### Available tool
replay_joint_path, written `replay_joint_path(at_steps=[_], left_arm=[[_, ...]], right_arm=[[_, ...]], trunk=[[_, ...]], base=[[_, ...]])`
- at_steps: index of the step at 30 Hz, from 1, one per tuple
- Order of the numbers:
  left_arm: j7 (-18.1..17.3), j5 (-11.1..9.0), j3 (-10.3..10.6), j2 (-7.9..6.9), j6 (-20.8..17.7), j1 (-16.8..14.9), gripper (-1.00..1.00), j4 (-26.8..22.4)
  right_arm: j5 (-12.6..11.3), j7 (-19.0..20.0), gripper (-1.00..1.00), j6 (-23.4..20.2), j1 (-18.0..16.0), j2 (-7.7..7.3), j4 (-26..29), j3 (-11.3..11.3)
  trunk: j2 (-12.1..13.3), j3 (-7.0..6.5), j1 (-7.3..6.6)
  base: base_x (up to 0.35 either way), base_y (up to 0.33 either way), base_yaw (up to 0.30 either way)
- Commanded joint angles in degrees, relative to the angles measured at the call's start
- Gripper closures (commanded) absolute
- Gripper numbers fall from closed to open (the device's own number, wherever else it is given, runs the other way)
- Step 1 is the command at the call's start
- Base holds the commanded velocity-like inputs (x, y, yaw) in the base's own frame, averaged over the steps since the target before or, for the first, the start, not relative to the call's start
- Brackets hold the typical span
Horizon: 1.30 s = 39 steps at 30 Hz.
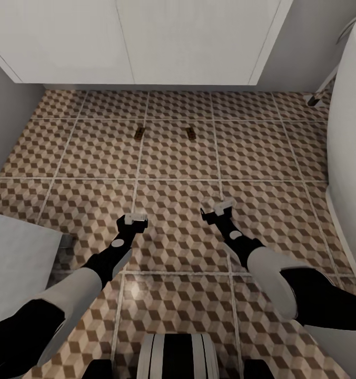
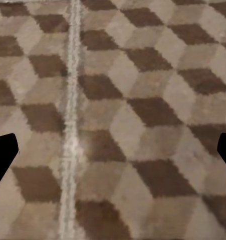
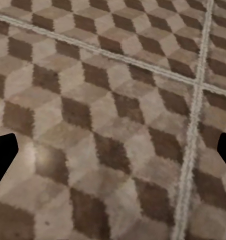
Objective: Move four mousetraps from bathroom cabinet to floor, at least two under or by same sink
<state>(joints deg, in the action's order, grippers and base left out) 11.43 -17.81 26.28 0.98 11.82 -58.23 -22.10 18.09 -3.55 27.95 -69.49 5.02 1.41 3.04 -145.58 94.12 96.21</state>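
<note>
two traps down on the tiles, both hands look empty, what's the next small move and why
Probably turn away and head back to the cabinet for the other two. Two mousetraps already lie on the bathroom floor just in front of the white vanity. The left gripper and right gripper both hang open over bare tile, holding nothing, so nothing here needs placing.

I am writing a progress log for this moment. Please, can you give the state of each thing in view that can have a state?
Left small brown wooden mousetrap: flat on the cube-patterned tiled floor, near the white boxy vanity.
Right small brown wooden mousetrap: flat on the floor, apart from the first.
Left end effector: open, empty, above the floor.
Right end effector: open, empty.
</note>
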Motion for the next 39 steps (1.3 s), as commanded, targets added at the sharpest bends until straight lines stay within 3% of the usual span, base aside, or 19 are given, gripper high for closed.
replay_joint_path(at_steps=[1,27,32,39], left_arm=[[0.4,-0.4,0.5,-0.03,0.2,0.0,-1.00,0.0],[0.4,-0.4,0.5,-0.01,1.7,0.0,-1.00,0.9],[0.1,-0.4,0.6,1.05,2.7,0.1,-1.00,5.8],[0.0,-0.4,0.6,2.49,7.3,0.2,-1.00,11.1]], right_arm=[[0.2,-0.4,-1.00,0.1,0.0,0.00,-0.1,0.3],[0.2,-0.4,-1.00,1.9,2.2,-0.02,-0.1,0.3],[0.2,-0.3,-1.00,2.0,4.2,-0.01,-0.1,0.3],[0.1,-0.4,-1.00,3.0,5.0,-0.01,-0.1,0.3]], trunk=[[0.0,-0.20,-0.03],[0.4,-5.96,-0.70],[0.4,-7.07,-0.83],[0.5,-8.62,-1.01]], base=[[0.000,0.000,0.000],[0.000,0.000,0.000],[0.000,0.000,0.000],[0.000,0.000,0.000]])
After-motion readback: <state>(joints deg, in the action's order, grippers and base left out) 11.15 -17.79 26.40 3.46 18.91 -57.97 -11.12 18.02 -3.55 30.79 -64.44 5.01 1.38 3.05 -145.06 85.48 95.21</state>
